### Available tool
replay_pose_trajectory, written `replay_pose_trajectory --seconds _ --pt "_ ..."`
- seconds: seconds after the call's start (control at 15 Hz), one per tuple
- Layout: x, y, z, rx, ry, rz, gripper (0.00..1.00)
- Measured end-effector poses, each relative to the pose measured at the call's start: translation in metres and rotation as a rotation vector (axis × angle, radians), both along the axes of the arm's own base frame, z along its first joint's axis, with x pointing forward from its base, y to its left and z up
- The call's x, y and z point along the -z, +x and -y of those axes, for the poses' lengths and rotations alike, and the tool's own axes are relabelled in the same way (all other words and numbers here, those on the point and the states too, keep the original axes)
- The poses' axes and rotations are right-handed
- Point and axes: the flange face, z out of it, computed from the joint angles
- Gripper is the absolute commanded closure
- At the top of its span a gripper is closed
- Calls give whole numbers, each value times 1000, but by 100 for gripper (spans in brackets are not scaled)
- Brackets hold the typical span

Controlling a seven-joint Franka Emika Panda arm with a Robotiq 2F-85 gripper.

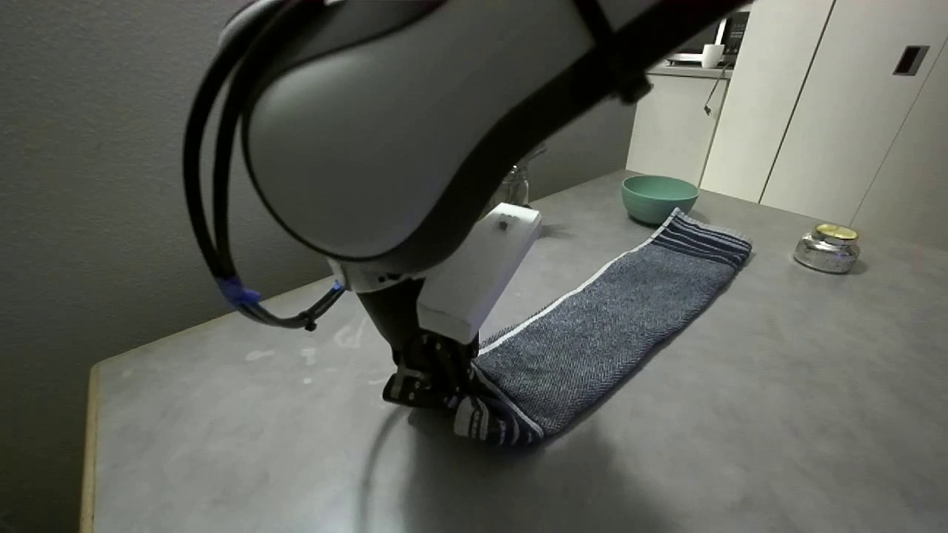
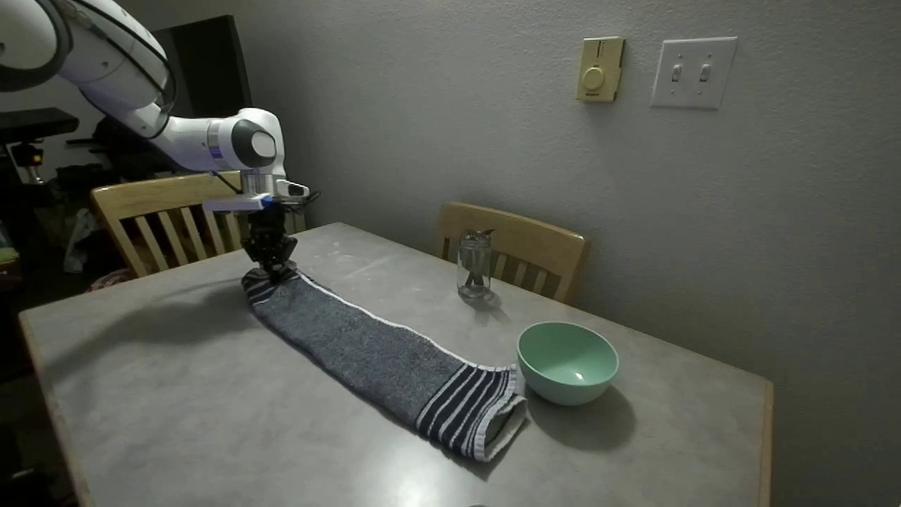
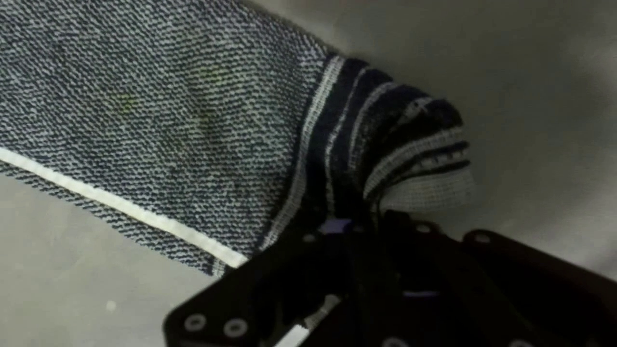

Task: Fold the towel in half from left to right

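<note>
My gripper (image 3: 368, 224) is clamped on the towel (image 2: 366, 345), pinching one striped end; the wrist view brings me its pale, curled edge up close. The towel runs lengthwise across the table (image 2: 176, 394), its far end gaping between layers only in an exterior view. Just beside that end, both exterior views show one green bowl (image 2: 563, 384). In an exterior view I get one gold-lidded jar (image 1: 826, 255); in an exterior view I count two wooden chairs (image 2: 514, 220) and two light switches (image 2: 676, 73).
</note>
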Motion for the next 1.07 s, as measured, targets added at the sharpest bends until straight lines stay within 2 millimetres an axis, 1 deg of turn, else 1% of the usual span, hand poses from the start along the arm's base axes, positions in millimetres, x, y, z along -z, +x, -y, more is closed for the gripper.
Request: replay_pose_trajectory --seconds 0.33,0.6,0.87,1.07 --pt "-46 11 2 19 7 69 97" --pt "-83 18 13 57 -15 136 97" --pt "-117 14 21 107 -40 190 97" --pt "-139 5 17 120 -62 234 97"
